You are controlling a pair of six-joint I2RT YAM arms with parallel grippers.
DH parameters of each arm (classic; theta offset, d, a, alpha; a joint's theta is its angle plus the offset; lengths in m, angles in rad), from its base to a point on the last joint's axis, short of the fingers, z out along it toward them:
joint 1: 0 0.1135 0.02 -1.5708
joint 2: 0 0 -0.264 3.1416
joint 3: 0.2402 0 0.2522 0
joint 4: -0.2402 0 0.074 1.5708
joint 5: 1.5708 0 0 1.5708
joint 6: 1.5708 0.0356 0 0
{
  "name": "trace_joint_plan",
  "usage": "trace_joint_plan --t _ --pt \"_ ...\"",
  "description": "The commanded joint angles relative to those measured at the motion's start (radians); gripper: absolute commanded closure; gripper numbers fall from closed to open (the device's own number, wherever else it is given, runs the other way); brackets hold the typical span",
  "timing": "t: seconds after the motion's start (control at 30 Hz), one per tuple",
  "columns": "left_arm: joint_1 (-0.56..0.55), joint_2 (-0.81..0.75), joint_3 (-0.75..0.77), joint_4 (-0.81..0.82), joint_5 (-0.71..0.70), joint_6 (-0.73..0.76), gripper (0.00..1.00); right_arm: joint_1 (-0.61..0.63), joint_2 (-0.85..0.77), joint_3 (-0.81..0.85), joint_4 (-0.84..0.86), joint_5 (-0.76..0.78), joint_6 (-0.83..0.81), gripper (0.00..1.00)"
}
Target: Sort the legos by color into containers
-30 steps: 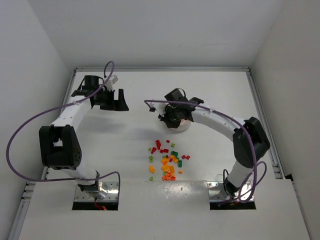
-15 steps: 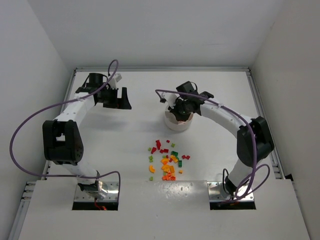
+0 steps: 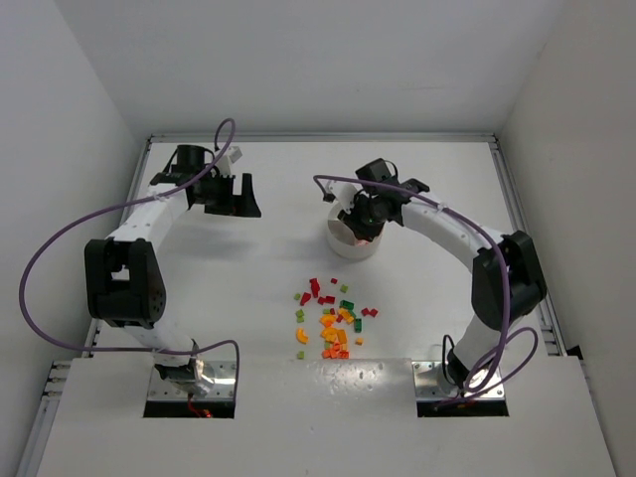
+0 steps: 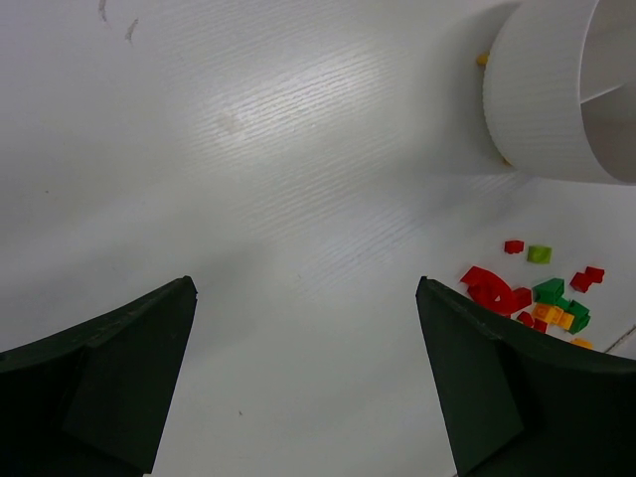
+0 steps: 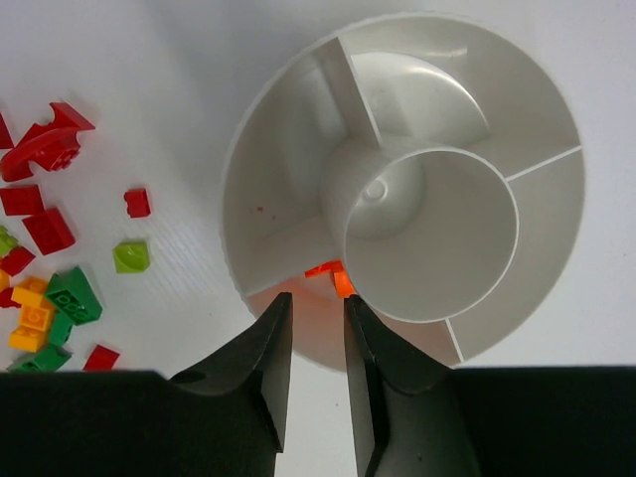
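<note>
The round white dish (image 3: 341,245) with its wedge containers (image 5: 552,214) and central cup (image 5: 437,234) stands mid-table. My right gripper (image 3: 364,223) hangs over its near side. Its jaws (image 5: 316,298) are a narrow gap apart, open, with nothing between them. Just past the fingertips, orange legos (image 5: 340,279) lie in one wedge against the cup's wall. The other wedges look bare. Loose red, orange, yellow and green legos (image 3: 330,320) lie scattered in front of the dish (image 5: 45,273). My left gripper (image 3: 232,197) is far to the left, wide open (image 4: 305,285) over bare table.
The left wrist view shows the dish's outer wall (image 4: 532,109) at upper right and some legos (image 4: 542,290) at right. White walls enclose the table; metal rails (image 3: 517,229) run along its sides.
My right gripper has swung back and right over the dish and its jaws have parted slightly. My left gripper shifted a little farther back early on, then stayed still.
</note>
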Motion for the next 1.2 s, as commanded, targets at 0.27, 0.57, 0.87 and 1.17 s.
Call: trace_joint_plan --t 0.27,0.57,0.87,1.17 --pt "-0.015 -0.015 0.028 0.006 0.003 -0.001 0.01 0.005 -0.138 0.008 -0.138 -0.237 -0.177 0.82" --pt "-0.024 -0.038 0.01 0.006 -0.008 0.008 0.01 0.192 -0.051 -0.162 -0.394 -0.352 -0.409 0.82" --pt "-0.024 -0.079 -0.032 0.015 -0.019 0.028 0.01 0.443 -0.137 -0.332 -0.26 -0.369 -0.464 0.73" --pt "-0.024 -0.15 -0.093 0.015 -0.019 0.046 0.01 0.555 0.038 -0.314 -0.238 -0.378 -0.408 0.84"
